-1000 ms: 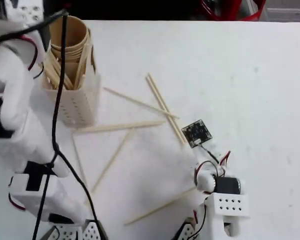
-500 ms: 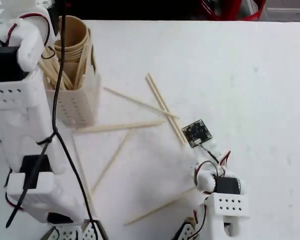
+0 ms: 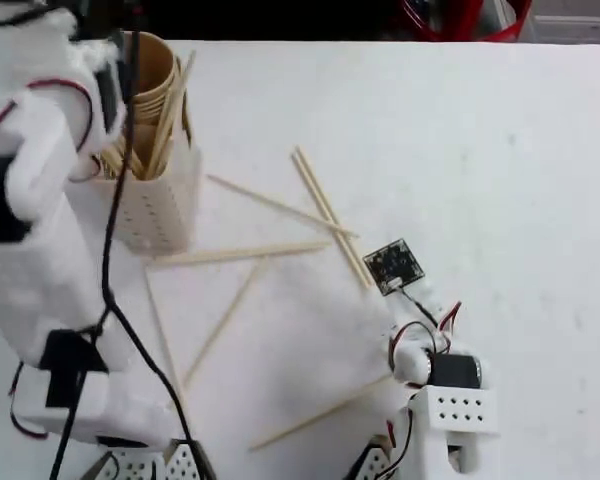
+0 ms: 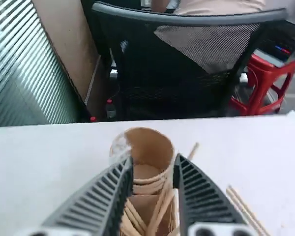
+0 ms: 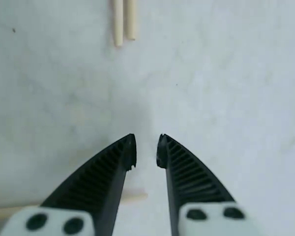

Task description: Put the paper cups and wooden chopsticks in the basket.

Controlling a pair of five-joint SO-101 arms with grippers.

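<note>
Overhead, the left pincer (image 4: 153, 160) gaped moderately, the basket (image 3: 165, 215) with paper cups (image 4: 148, 146) and chopsticks (image 3: 168, 112) directly beneath. The right pincer (image 5: 146, 150), barely parted, faced two loose chopsticks (image 5: 124, 22) on the desk (image 5: 226, 73).

paper cups (image 3: 158, 72) in basket (image 3: 160, 215) at table (image 3: 480, 150) far left, loose chopsticks (image 3: 242, 252) scattered on table right of it

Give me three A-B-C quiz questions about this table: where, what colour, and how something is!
1. Where are the stacked brown paper cups? A in the white perforated basket; B on the table; C on the floor.
2. What colour is the flat table top? A green; B white; C red.
3. How is the left gripper? A shut on a cup; B open; C shut on a chopstick.
Answers: A, they stand inside it; B, it is white; B, its jaws stand apart.
</note>
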